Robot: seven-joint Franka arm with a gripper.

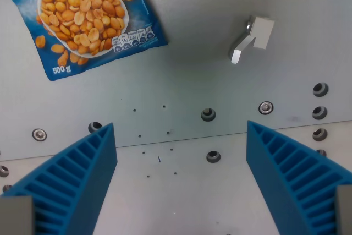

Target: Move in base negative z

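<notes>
My gripper (181,141) is open, its two blue ribbed fingers (82,174) standing wide apart at the wrist view's bottom left and bottom right. Nothing is between them. Below them lies the grey metal table (187,70) with screw holes. A blue bag of peanuts (82,17), marked 500 g, lies flat on the table at the top left, well apart from the fingers.
A small grey metal bracket (252,38) stands on the table at the upper right. Several bolts and threaded holes (208,114) dot the plate, with a row along the right edge. A seam between two plates runs across the view just above the fingertips.
</notes>
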